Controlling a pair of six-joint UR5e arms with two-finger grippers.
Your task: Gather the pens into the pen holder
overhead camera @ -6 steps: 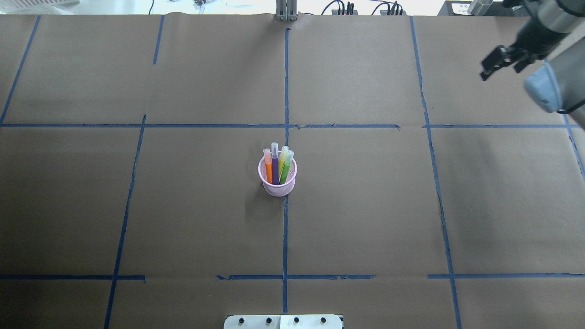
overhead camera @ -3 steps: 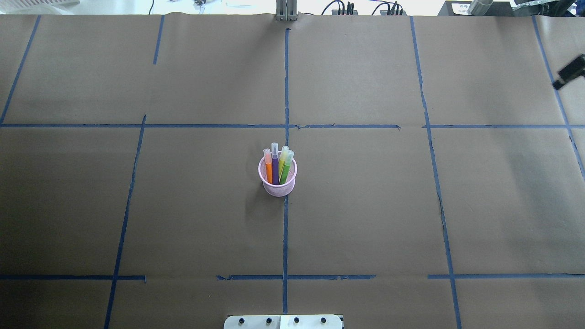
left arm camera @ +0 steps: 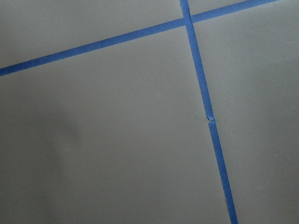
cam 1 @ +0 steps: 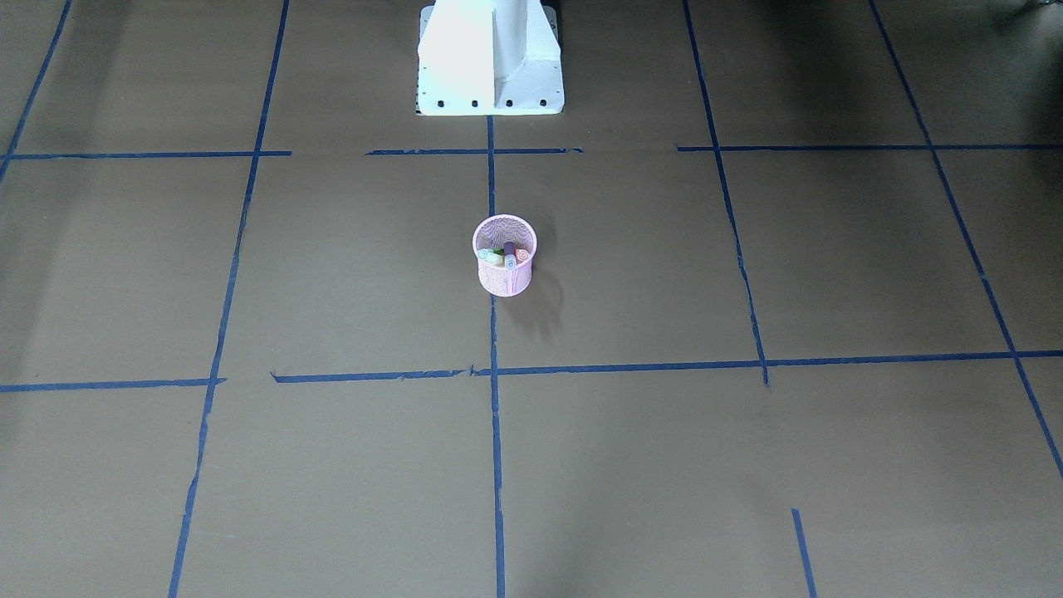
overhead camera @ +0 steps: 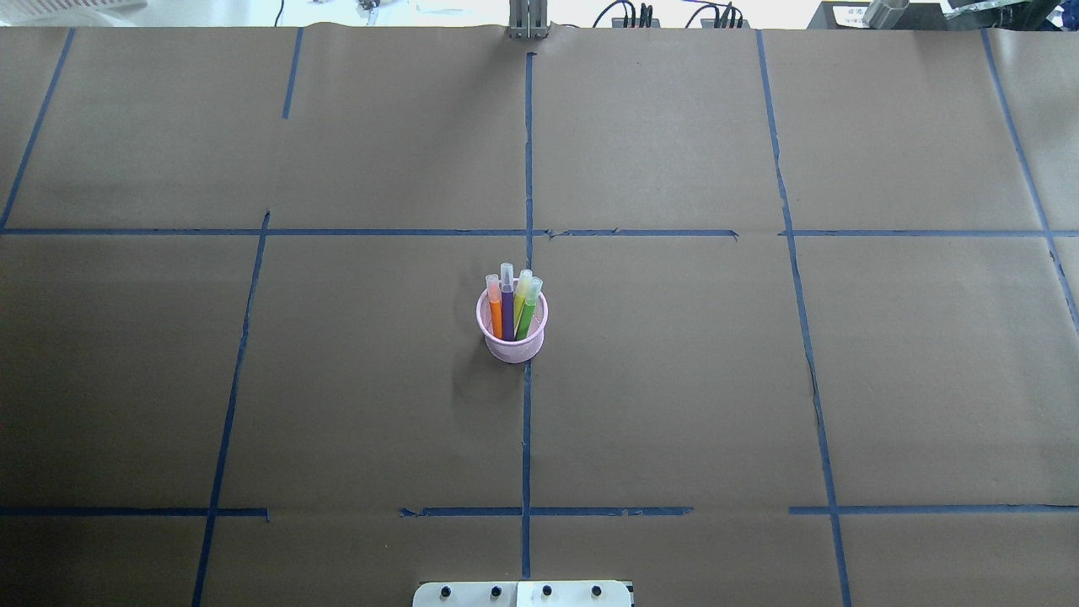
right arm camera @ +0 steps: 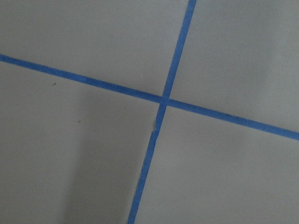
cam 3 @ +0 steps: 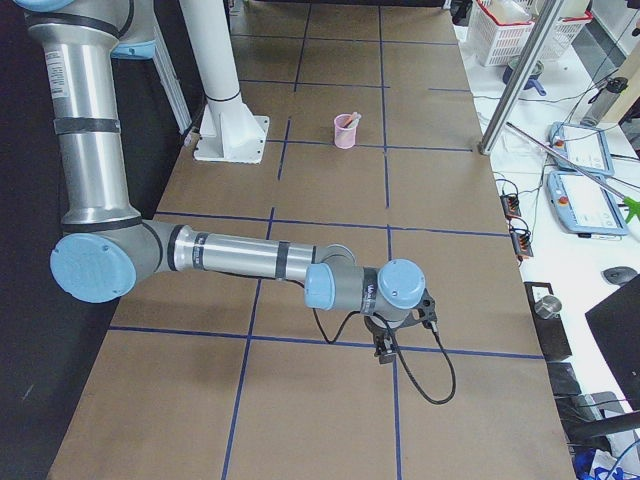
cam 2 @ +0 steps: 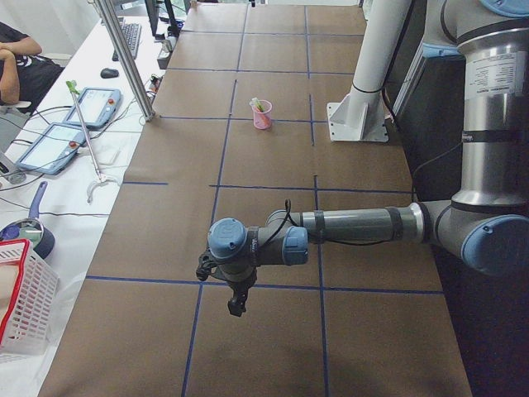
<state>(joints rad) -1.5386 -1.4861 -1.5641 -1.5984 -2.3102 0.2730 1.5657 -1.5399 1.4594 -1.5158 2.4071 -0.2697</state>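
Brown-papered counter (overhead camera: 674, 379), gridded with blue tape lines (overhead camera: 792, 253). No loose items are seen on it in either the overhead or the front-facing view.

The pen holder (overhead camera: 512, 333) is stood upright on the centre tape line. The orange pen (overhead camera: 496, 316), purple pen (overhead camera: 507, 310) and green pen (overhead camera: 527, 319) are seated inside it, cap ends up and proud of the rim. A fourth, yellowish pen (overhead camera: 522, 297) appears to be wedged just beside the green one. It cannot be resolved well.

The left hand (cam 2: 235, 304) is parked low over the counter, and the holder is well apart from it, far along the counter. The right hand (cam 3: 381, 350) is moving at the opposite end, and the holder is equally far from it. Both hands are caught only in the side views, so whether they are released or clenched cannot be told. Nothing is seen held in either.

Under each hand only bare paper and a tape crossing are picked up by the wrist cameras.

Status: collection is judged done, with all visible pens in the holder. Nothing is judged left to pick.
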